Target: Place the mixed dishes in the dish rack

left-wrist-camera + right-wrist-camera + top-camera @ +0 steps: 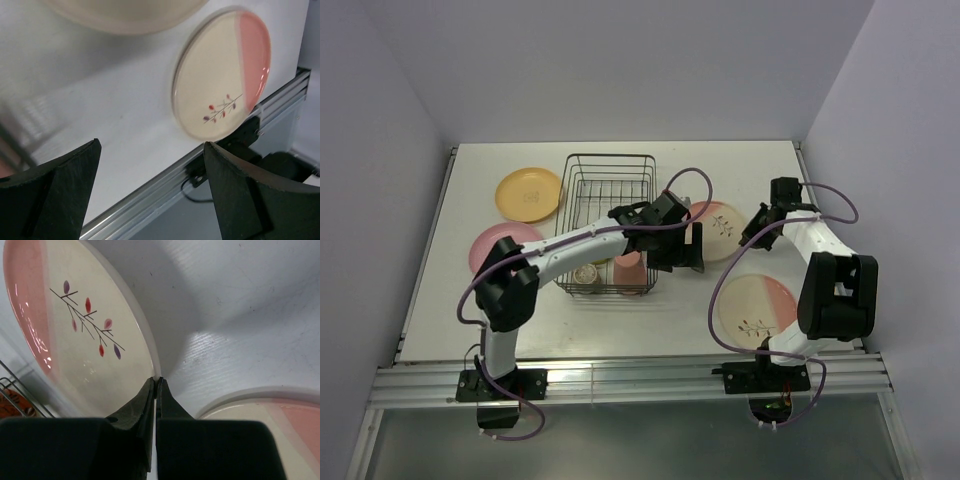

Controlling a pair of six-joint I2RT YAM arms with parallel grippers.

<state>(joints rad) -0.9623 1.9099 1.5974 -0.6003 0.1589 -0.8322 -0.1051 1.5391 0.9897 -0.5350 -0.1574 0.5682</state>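
Observation:
The dark wire dish rack point(610, 190) stands mid-table. A salmon-pink mug point(628, 268) and a small grey-beige bowl point(585, 273) sit in its near end. My right gripper point(750, 238) is shut on the right rim of the cream-pink twig plate point(720, 225); in the right wrist view the jaws point(157, 381) pinch that rim point(90, 340), which is raised off the table. My left gripper point(682, 258) hangs open and empty beside the rack's right side, its fingers point(55, 190) wide apart. The pink-and-cream plate point(757, 305) lies near the front right and shows in the left wrist view point(220, 75). The mug is clearly visible; the bowl is not clearly visible.
An orange-yellow plate point(529, 193) lies left of the rack. A pink plate point(495, 243) lies partly under the left arm. The table's front rail point(165, 185) runs below the left gripper. A red-brown object point(15, 405) shows behind rack wires.

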